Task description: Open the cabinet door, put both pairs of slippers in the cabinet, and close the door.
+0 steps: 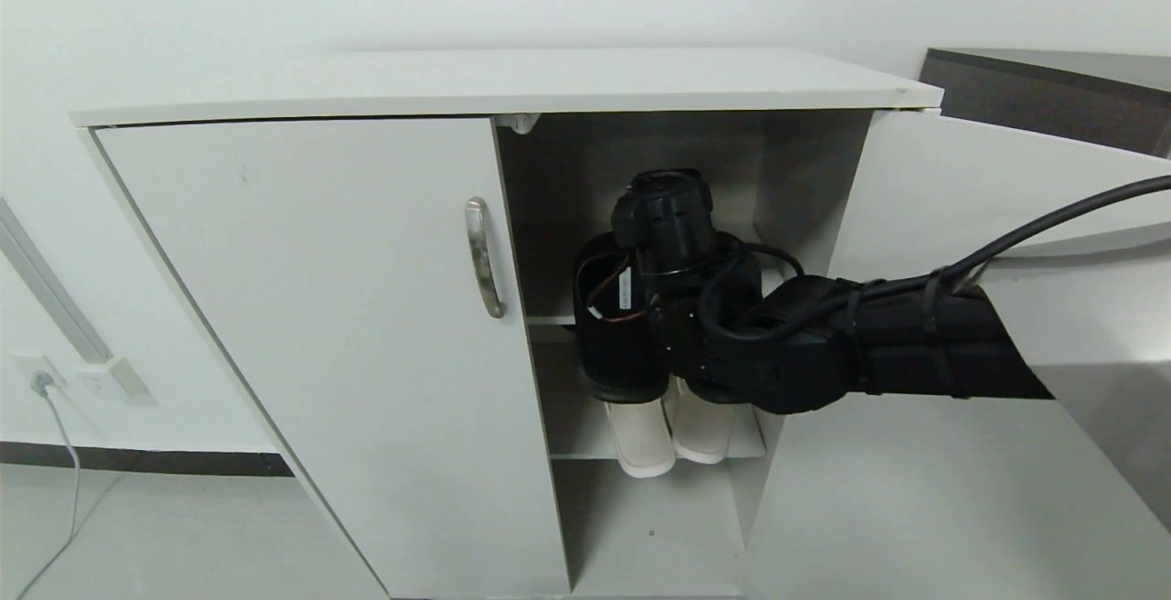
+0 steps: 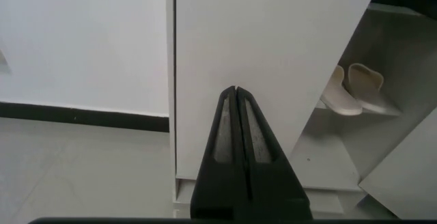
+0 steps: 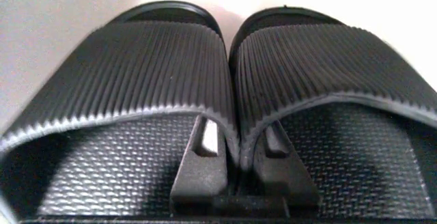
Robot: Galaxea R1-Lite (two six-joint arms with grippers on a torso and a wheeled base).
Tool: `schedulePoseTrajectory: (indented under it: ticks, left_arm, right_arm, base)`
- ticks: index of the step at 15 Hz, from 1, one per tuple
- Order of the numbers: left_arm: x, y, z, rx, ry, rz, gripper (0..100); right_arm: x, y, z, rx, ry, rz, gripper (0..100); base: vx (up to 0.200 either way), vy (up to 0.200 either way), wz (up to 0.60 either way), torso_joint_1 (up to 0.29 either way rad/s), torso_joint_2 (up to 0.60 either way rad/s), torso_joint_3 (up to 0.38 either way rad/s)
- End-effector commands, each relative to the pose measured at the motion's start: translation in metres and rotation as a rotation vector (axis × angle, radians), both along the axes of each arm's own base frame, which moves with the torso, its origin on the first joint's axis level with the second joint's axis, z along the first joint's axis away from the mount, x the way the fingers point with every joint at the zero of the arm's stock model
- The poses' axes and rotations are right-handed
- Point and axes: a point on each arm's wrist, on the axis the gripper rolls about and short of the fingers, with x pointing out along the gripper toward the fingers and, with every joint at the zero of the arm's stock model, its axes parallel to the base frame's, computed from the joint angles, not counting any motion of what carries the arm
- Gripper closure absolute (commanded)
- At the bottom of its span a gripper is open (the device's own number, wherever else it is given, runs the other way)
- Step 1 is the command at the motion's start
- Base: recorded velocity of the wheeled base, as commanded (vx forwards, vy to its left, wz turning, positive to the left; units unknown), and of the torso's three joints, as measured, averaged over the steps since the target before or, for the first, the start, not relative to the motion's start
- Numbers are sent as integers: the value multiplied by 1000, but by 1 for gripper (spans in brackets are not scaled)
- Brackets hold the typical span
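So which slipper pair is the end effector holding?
The black pair, pinched by the right end effector inside the cabinet; the white pair lies free on the shelf.

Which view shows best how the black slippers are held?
The right wrist view: the black slippers sit close up, their inner walls pinched by the right gripper. The head view has them half hidden behind the arm inside the cabinet. The left wrist view faces the closed door and the white slippers.
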Motion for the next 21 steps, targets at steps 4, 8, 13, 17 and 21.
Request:
schedulePoseTrajectory:
  ticks: [4, 8, 13, 17, 21]
  left_arm:
    - [0, 0, 0, -2, 0, 2, 100]
    - [0, 0, 0, -2, 0, 2, 100]
    - [0, 0, 0, -2, -2, 1, 100]
    - [0, 0, 0, -2, 0, 1, 100]
    - [0, 0, 0, -2, 0, 1, 100]
  right_arm:
    - [32, 0, 1, -14, 14, -46, 100]
    - [46, -7, -5, -57, 65, -63, 100]
    - [54, -17, -1, -44, 63, -57, 100]
    - [42, -24, 27, -6, 19, -52, 100]
    - [34, -21, 36, 7, 5, -41, 100]
  base:
    - [0, 0, 0, 0, 0, 0]
    - [0, 0, 0, 0, 0, 0]
    - [0, 0, 0, 0, 0, 0]
    - [0, 0, 0, 0, 0, 0]
    - [0, 0, 0, 0, 0, 0]
